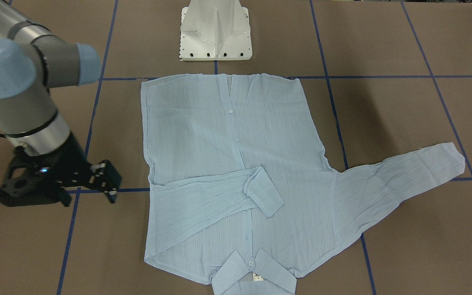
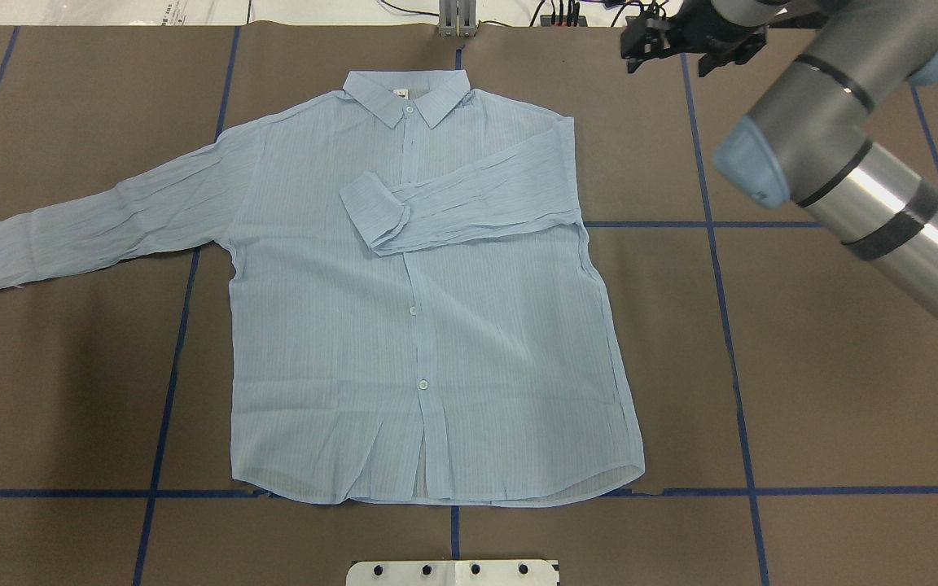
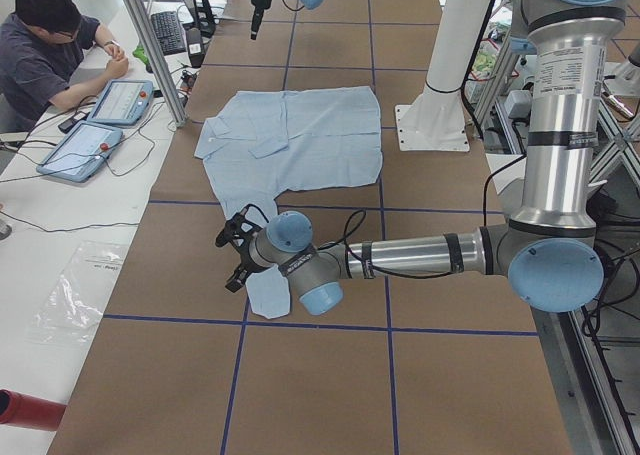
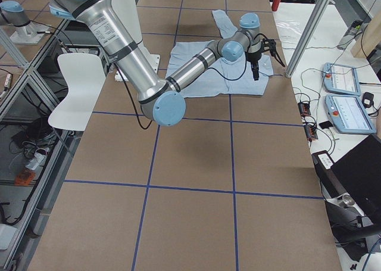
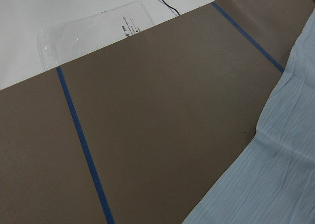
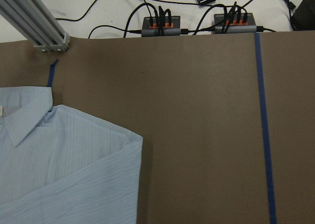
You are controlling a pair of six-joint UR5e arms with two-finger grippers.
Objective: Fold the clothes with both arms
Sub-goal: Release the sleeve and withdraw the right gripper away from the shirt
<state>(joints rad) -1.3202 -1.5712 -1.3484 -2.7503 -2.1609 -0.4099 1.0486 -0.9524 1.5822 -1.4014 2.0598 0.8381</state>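
Observation:
The light blue shirt (image 2: pixel 436 325) lies flat and buttoned on the brown table, collar (image 2: pixel 404 94) away from the robot. One sleeve (image 2: pixel 469 203) is folded across the chest. The other sleeve (image 2: pixel 86 232) stretches out on the robot's left. My right gripper (image 2: pixel 685 49) hovers open and empty beyond the shirt's left shoulder; it also shows in the front view (image 1: pixel 105 180). My left gripper (image 3: pixel 230 263) hangs over the outstretched sleeve's cuff (image 1: pixel 449 157), fingers apart, holding nothing. The left wrist view shows the sleeve's edge (image 5: pixel 275 175). The right wrist view shows the shoulder and collar (image 6: pixel 64 165).
The white pedestal base (image 1: pixel 215 30) stands at the shirt's hem side. Blue tape lines (image 2: pixel 713 244) grid the table. An aluminium post (image 6: pixel 34 22) and power strips (image 6: pixel 197 22) sit past the far edge. An operator (image 3: pixel 45 45) with tablets (image 3: pixel 100 125) sits there.

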